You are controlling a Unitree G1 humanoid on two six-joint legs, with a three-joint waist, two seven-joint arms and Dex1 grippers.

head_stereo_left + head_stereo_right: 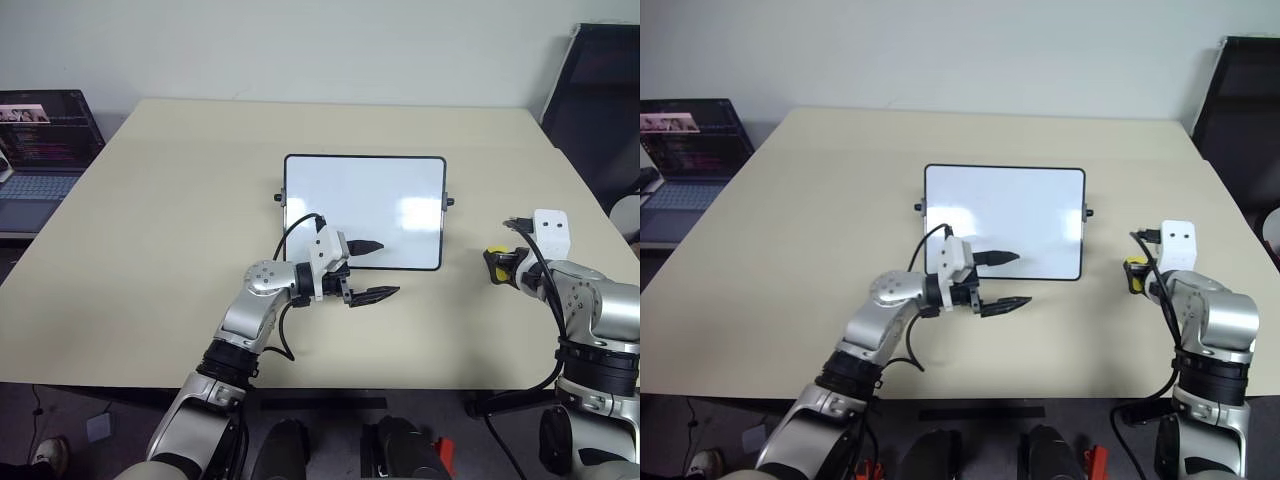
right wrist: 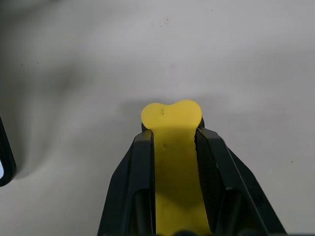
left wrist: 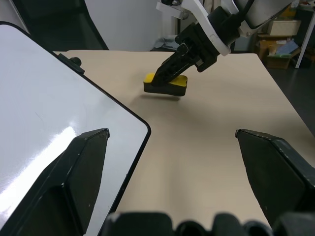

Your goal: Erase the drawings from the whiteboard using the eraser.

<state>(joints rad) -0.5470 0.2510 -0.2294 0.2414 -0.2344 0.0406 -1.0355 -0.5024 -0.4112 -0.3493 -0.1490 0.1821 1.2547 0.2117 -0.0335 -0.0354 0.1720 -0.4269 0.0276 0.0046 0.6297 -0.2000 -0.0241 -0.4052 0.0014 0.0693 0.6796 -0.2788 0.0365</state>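
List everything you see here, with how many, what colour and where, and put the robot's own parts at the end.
table: one, beige, carrying the board.
whiteboard: one, white with a thin black frame, at the table's middle; no drawings can be made out on it.
eraser: one, yellow with a black underside, right of the whiteboard, just off the table.
laptop: one, dark lit screen, beside the table's far left corner.
chair: one, black, past the table's far right corner.
left gripper: one, black fingers, open, at the whiteboard's near edge.
right gripper: one, black fingers, shut on the eraser.
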